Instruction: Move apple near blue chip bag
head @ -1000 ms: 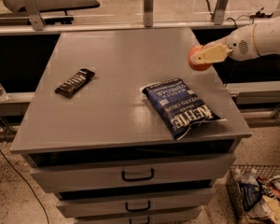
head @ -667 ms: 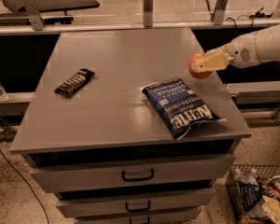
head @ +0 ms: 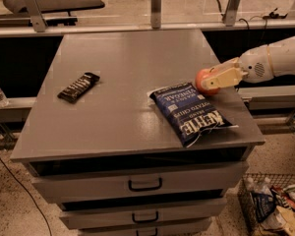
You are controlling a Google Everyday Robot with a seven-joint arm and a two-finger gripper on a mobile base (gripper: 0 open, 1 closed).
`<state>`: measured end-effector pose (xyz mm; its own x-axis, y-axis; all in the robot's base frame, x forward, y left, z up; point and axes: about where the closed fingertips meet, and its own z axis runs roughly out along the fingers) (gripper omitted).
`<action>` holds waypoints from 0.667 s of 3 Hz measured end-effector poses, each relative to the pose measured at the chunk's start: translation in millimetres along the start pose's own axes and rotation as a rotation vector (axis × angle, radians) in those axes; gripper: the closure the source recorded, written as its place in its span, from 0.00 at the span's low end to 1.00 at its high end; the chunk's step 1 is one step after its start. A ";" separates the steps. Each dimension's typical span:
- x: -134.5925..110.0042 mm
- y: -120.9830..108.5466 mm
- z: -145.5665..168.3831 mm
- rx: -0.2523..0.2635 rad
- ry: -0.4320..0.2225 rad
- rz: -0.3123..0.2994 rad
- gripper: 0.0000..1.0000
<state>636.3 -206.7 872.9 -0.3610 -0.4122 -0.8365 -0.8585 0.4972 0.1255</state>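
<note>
My end effector (head: pixel 210 82) is letting go of the apple (head: pixel 201 78), just off the blue chip bag (head: pixel 191 113) at its far right corner; bag's long axis runs away diagonally; opening further should suffice.

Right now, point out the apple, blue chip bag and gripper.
apple (head: pixel 201 79), camera view, exposed left side.
blue chip bag (head: pixel 191 113), camera view, middle of its printed face.
gripper (head: pixel 210 82), camera view, fingertips around apple, right edge of table (head: pixel 238 102).

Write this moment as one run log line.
pincer: opening around apple | where: over table, beside blue chip bag | step: apple not yet released
</note>
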 end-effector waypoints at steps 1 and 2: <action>5.6 9.3 5.2 -0.059 -0.005 -0.019 0.53; 6.1 16.1 4.8 -0.107 -0.017 -0.045 0.22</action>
<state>622.0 -197.6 867.3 -0.3155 -0.4193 -0.8513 -0.9081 0.3938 0.1426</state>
